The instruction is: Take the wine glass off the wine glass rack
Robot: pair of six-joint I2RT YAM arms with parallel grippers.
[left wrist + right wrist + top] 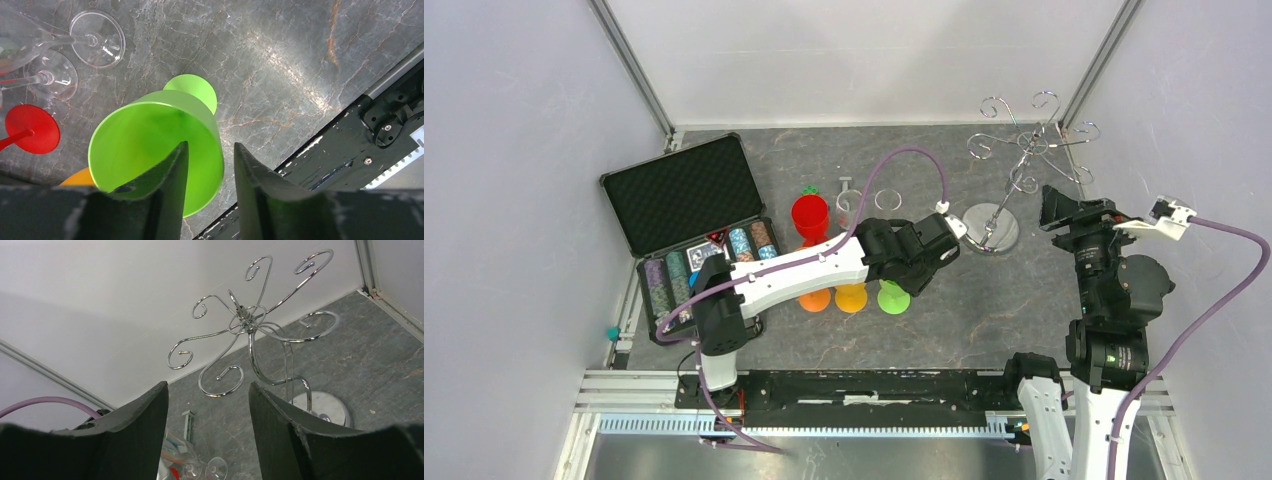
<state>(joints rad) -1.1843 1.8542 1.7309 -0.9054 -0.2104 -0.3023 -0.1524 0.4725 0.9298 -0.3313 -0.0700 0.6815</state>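
Note:
The wine glass rack (1022, 155) stands at the back right on its round shiny base (990, 228). In the right wrist view its curled arms (245, 320) carry nothing. A green wine glass (155, 145) stands on the table with its foot (192, 87) showing beyond the bowl. My left gripper (210, 145) is open over it, one finger (172, 175) inside the bowl and the other outside, the rim passing between them without touching either. In the top view this glass (894, 297) shows just below my left gripper (927, 268). My right gripper (207, 385) is open and empty, facing the rack.
Two clear glasses (97, 37) stand near a red glass foot (32, 129). An orange glass (851, 297) and a red glass (809, 215) stand left of the green one. An open case of poker chips (694, 225) sits at the left. The table's black front rail (395, 120) is close by.

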